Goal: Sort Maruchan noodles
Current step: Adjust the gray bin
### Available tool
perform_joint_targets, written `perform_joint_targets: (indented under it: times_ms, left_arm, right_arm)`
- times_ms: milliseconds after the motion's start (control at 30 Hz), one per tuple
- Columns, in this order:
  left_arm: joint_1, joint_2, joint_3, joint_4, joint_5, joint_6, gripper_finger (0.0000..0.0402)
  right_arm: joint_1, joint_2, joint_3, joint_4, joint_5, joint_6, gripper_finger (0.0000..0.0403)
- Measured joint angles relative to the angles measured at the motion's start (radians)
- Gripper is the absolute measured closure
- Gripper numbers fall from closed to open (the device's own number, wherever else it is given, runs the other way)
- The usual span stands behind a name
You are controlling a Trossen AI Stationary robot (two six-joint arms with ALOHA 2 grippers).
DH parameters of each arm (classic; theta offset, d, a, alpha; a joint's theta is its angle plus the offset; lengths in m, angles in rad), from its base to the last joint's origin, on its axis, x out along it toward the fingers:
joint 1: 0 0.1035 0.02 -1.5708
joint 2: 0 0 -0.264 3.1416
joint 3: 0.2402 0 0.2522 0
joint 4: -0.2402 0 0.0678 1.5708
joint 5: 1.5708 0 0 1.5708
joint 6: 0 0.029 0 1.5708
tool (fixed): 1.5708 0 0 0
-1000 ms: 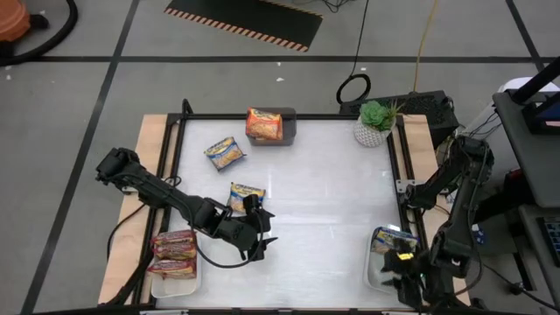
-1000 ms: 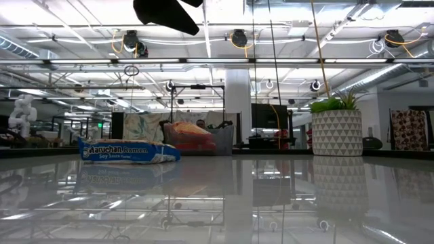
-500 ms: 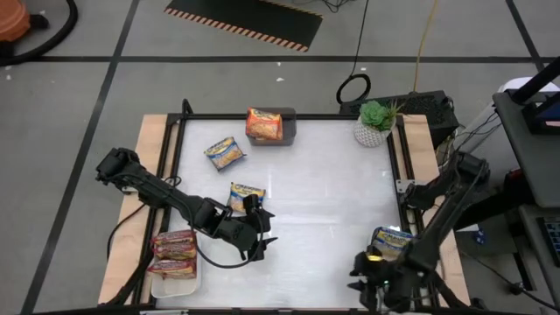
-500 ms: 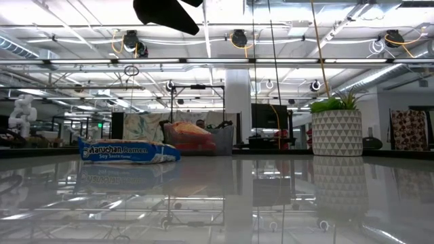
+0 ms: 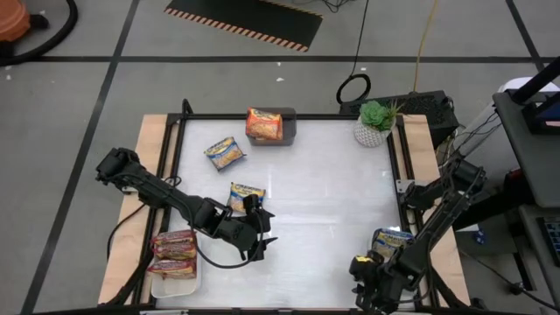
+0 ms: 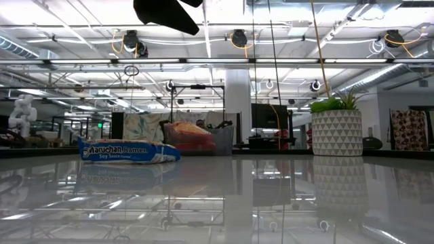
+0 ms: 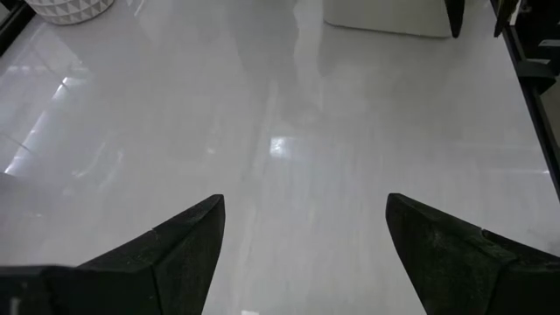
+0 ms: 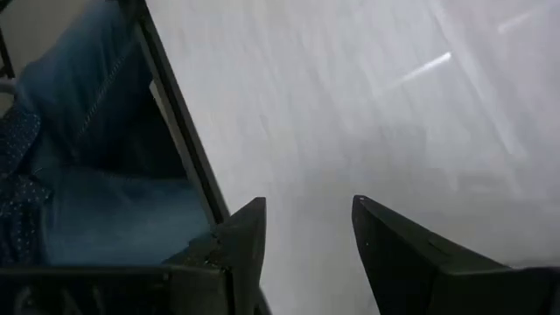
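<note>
A glossy white rectangular counter [image 5: 315, 201] with a thin black frame takes up the lower middle of the overhead view; every place below is given relative to it. At its far edge sits a grey plastic bin [image 5: 284, 125] holding an orange ramen packet [image 5: 262, 123]. A white patterned pot with a green plant [image 5: 374, 124] stands at the far right corner. Two blue-and-yellow ramen packets [image 5: 226, 153] lie loose left of centre. A white tray [image 5: 166, 283] at the near left corner holds red packets [image 5: 174, 254]; another blue-and-yellow packet [image 5: 392, 239] rests at the near right corner.

The packets look light, flat, crinkly and slippery, with brittle noodles inside; a gentle pinch across the short sides seems safest.

The left claw [image 5: 260, 234] hovers wide open and empty near the counter's centre-left. The right claw [image 5: 366, 280], partly open and empty, sits at the near edge.
</note>
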Motion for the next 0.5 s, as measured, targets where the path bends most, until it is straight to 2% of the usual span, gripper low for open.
perform_joint_targets:
  times_ms: [333, 433, 500]
  left_arm:
    - [0.000, 0.000, 0.000, -0.005, 0.000, -0.001, 0.0080]
    - [0.000, 0.000, 0.000, -0.005, 0.000, -0.001, 0.0080]
    - [0.000, 0.000, 0.000, -0.005, 0.000, 0.000, 0.0080]
  right_arm:
    - [0.039, -0.002, 0.001, -0.069, -0.133, 0.120, 0.0239]
    - [0.035, -0.002, 0.001, -0.088, -0.140, 0.091, 0.0239]
    - [0.022, -0.002, 0.001, -0.086, -0.104, 0.027, 0.0239]
